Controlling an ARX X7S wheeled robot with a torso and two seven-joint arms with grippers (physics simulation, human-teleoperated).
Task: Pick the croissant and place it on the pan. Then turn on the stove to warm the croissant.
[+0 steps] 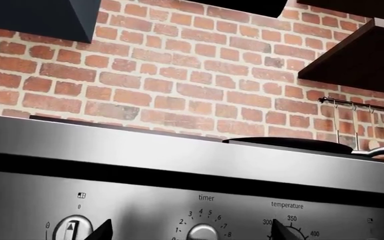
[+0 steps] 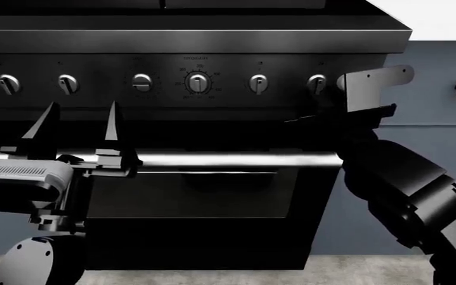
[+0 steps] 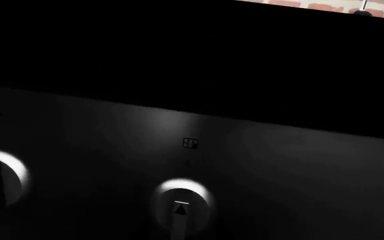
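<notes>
Steel and black enamel fill most of the head view: the stove (image 2: 188,71) stands square in front of the robot, its row of silver knobs across the front panel and the bar handle (image 2: 212,159) below them.

Left gripper (image 2: 80,127) is low, in front of the oven door, just above the bar; its two dark fingers (image 2: 46,122) stand spread apart, holding nothing. Right gripper is up at the panel's right end beside the last knob (image 2: 317,83); its fingertips are not visible in any view, so I cannot tell whether it is spread or pressed together. The right wrist view looks close onto a knob (image 3: 180,205) with a pointer mark, dim and underlit.

Handling, as a judgement: a knob is rigid, smooth metal, small and likely slick. Best taken across its raised middle ridge, fingers squarely either side, then twisted about its own axis. A glancing grip would likely slip round it.

Pan (image 1: 292,144) shows only as a thin dark edge on the stove top in the left wrist view, with a bit of its handle at the frame edge.

Hidden: the croissant is not visible anywhere; the pan's inside is below the sightline, so whether it lies there cannot be told. Burners also out of sight. Knob markings in the head view are too small to read.
</notes>
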